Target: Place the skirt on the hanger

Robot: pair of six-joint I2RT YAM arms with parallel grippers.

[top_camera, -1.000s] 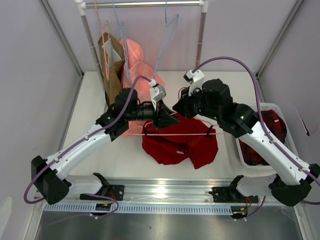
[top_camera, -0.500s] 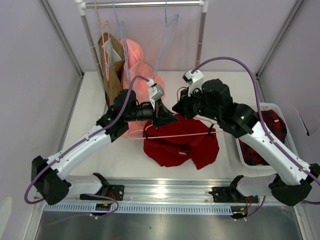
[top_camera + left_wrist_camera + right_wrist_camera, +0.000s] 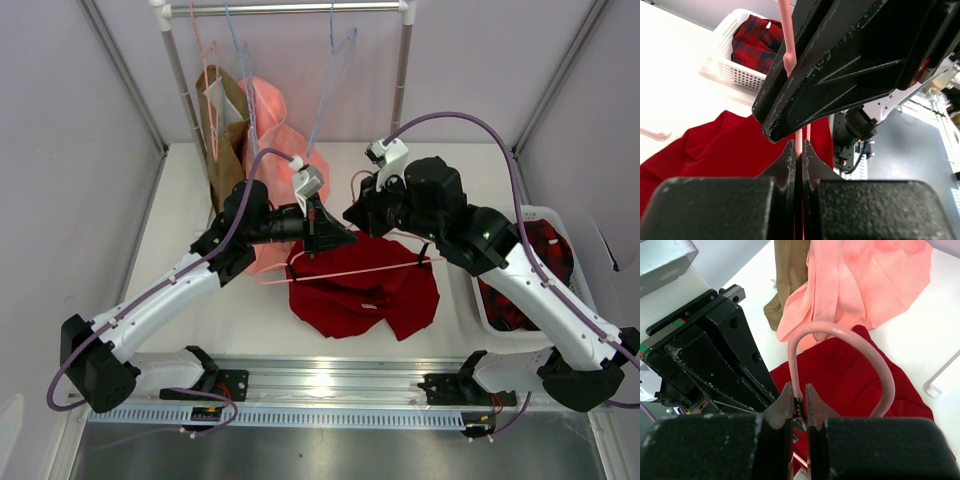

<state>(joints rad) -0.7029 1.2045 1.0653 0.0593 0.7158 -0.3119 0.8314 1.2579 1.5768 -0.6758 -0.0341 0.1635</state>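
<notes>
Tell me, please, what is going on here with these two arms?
Both arms are holding the pale pink hanger. The left end effector is shut on one of its thin rods, and the right end effector is shut at the foot of its hook. The dark red skirt hangs from the hanger.

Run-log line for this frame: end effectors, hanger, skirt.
left end effector: shut on hanger | right end effector: shut on hanger | skirt: hanging from hanger
</notes>
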